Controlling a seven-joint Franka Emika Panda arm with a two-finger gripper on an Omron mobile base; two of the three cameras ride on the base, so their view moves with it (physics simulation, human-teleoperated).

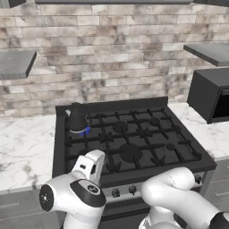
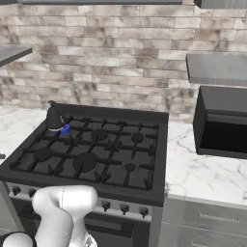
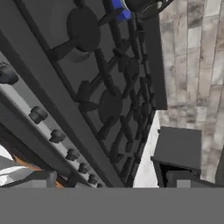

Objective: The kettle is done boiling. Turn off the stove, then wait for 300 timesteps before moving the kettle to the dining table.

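The stove [image 1: 134,138] is the biggest thing here: a wide black gas range with cast-iron grates, set against a brick wall [image 1: 112,53] between two marble counters [image 1: 22,147]. A row of small knobs [image 2: 123,208] runs along its silver front panel; in the hand view the same knobs [image 3: 56,136] run diagonally from about 9 o'clock toward 6 o'clock. A black microwave [image 2: 224,123] stands on the counter at the stove's 3 o'clock side, well apart from the burners.

The white arm [image 1: 179,197] rises in front of the range, folded low. Its elbow bulks at about 5 o'clock in the left base view, and the forearm and wrist [image 1: 89,167] lean up over the front edge of the stove near the front-left burner. The hand camera is rolled, looking across the grates toward the wall.

The kettle [image 1: 77,119] sits upright on the back-left burner, at about 10 o'clock on the cooktop, with a blue flame [image 1: 86,130] showing at its base. In the right base view the kettle [image 2: 55,118] is at the far-left rear corner. In the hand view its base [image 3: 142,5] sits at about 12 o'clock beside the flame.

The fingers show at the bottom of the hand view; the gripper stands wide apart, holds nothing and touches nothing visible.
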